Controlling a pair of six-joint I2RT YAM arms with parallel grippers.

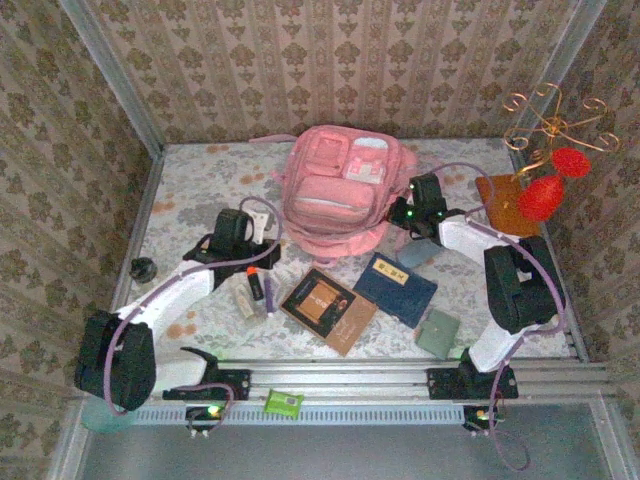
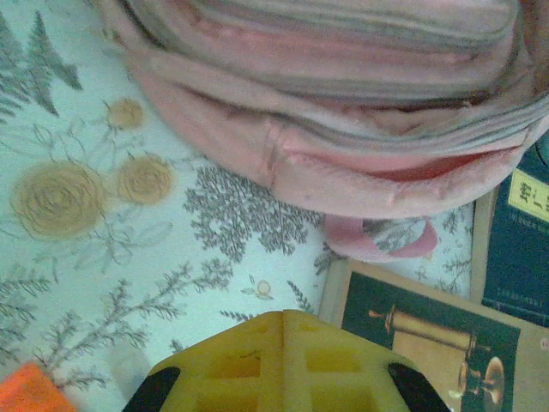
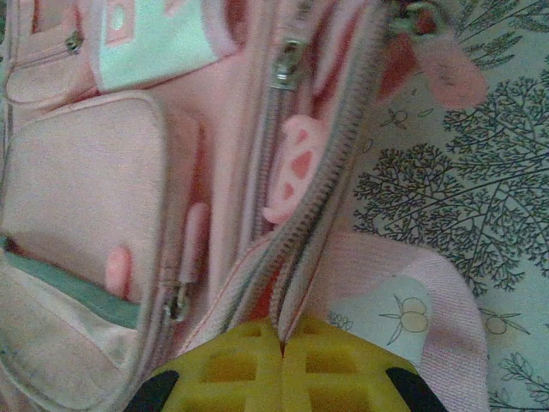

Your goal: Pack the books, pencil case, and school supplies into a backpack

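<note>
At left, left fingers (image 2: 273, 343) pressed together, empty; large soft pink fabric backpack (image 2: 343, 129) lies on desk (image 2: 129, 275) just ahead of them. At right, right fingers (image 3: 273, 352) closed, apparently nipping its zip edge. Step, likely: opening main compartment. Next: draw edge wide. Fabric slack, mouth nearly flat.

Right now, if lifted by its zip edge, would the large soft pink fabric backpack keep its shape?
Probably not: the large pink fabric backpack lies slumped with creased pockets, so it should sag and fold. Pushed, its soft wall would likely buckle before the whole bag slides.
</note>
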